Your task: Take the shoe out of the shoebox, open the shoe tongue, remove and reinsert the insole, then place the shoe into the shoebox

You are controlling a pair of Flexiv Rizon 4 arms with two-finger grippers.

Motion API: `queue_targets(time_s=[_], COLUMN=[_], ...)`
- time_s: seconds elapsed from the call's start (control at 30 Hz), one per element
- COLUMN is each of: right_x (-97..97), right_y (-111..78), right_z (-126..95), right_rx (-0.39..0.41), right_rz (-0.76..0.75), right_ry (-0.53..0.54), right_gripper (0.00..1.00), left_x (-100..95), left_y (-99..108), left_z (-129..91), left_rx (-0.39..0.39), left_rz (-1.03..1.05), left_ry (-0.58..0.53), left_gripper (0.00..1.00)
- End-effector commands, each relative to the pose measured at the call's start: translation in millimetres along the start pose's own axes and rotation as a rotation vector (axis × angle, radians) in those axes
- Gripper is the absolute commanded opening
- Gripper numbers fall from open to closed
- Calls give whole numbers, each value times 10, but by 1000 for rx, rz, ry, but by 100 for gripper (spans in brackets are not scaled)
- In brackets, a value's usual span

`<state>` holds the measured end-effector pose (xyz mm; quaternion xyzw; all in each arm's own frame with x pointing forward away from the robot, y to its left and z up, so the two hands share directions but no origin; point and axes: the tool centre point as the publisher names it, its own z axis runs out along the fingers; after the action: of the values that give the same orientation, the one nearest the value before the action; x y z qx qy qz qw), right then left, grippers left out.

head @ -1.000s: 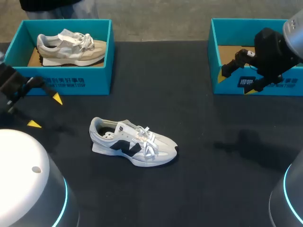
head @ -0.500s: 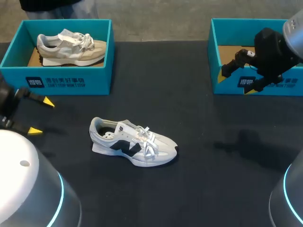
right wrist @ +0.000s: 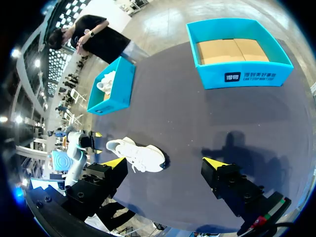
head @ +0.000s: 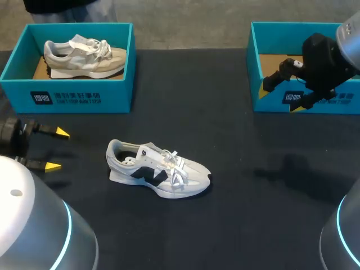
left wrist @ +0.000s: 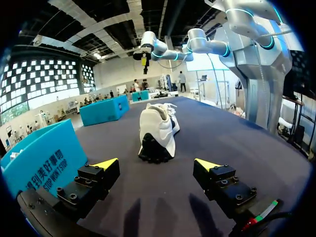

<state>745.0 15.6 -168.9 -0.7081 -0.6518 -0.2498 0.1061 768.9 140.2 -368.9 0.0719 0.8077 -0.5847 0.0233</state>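
The head view shows the white shoe from its side. It has a dark mark, loose white laces and a toe that points to 4 o'clock. It lies flat on the dark, smooth table, near the middle and outside both boxes.

The left wrist view shows what the head view does not. It shows the round heel of the shoe and its dark, bumpy sole.

The left gripper is at 9 o'clock from the shoe, well apart from it. Its two pointy yellow fingers are spread wide with nothing in them. In its own view the shoe sits straight ahead of the left gripper.

The right gripper is at 2 o'clock from the shoe, over the front wall of the right box. In the head view the arm hides part of this box. The right wrist view shows the whole box. It is blue-green with a flat brown cardboard floor. The fingers of the right gripper are wide apart and hold nothing.

The left box at 11 o'clock holds a tan shoe.
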Motion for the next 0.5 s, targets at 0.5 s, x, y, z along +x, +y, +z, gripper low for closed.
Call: queue_targets(time_s=[0.5], right_x=[6], right_y=[2], right_z=[11], right_rx=[0], right_rz=[2], right_ry=[-2], right_gripper=[100], left_x=[-14], left_y=[116], left_z=[67], left_rx=[31], left_rz=[-41], left_ry=[-8], left_gripper=[100])
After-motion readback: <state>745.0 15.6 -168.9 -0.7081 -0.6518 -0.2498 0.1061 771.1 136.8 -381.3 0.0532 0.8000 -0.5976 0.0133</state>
